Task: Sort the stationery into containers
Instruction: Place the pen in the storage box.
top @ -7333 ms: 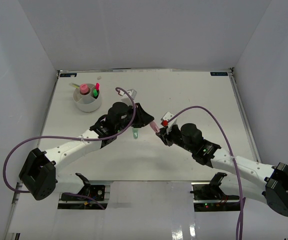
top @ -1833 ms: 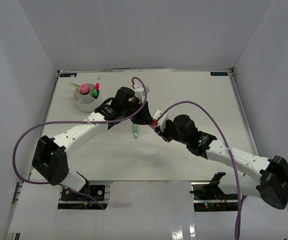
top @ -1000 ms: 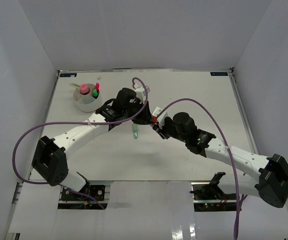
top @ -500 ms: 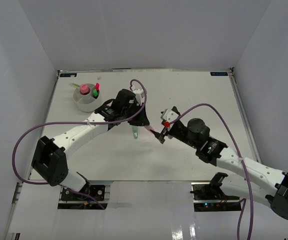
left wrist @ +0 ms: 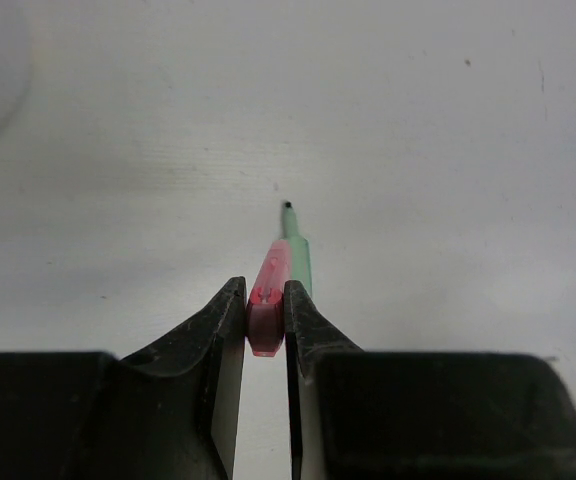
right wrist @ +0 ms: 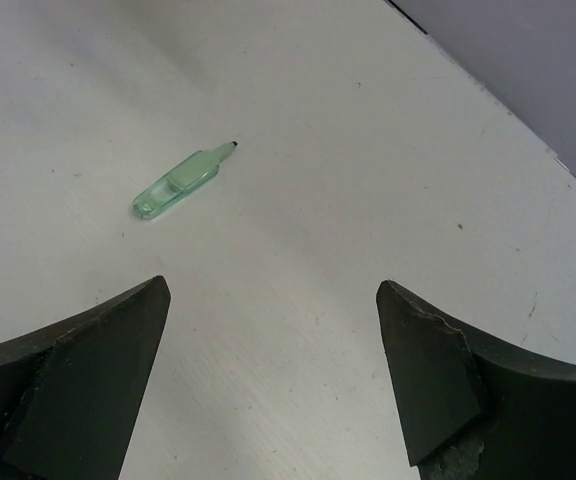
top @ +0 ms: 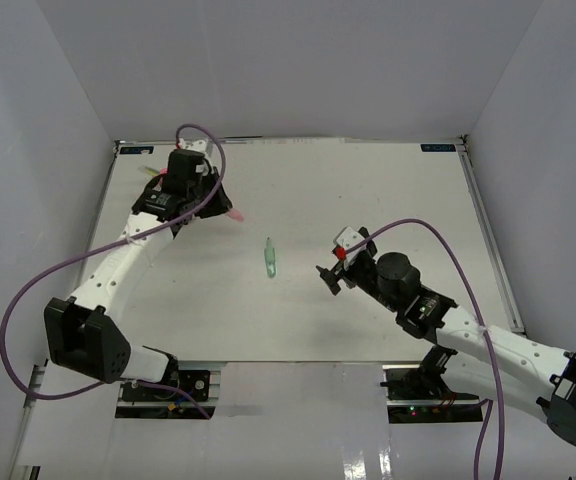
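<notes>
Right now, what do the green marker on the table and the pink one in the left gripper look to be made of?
Green marker: probably translucent plastic, glossy; the pale table shows through its body. Pink marker, clamped in the left gripper: seemingly similar translucent plastic; light glows through it.

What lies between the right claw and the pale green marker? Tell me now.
Only bare table: the right wrist view shows the open right claw facing the pale green marker with nothing between them.
</notes>
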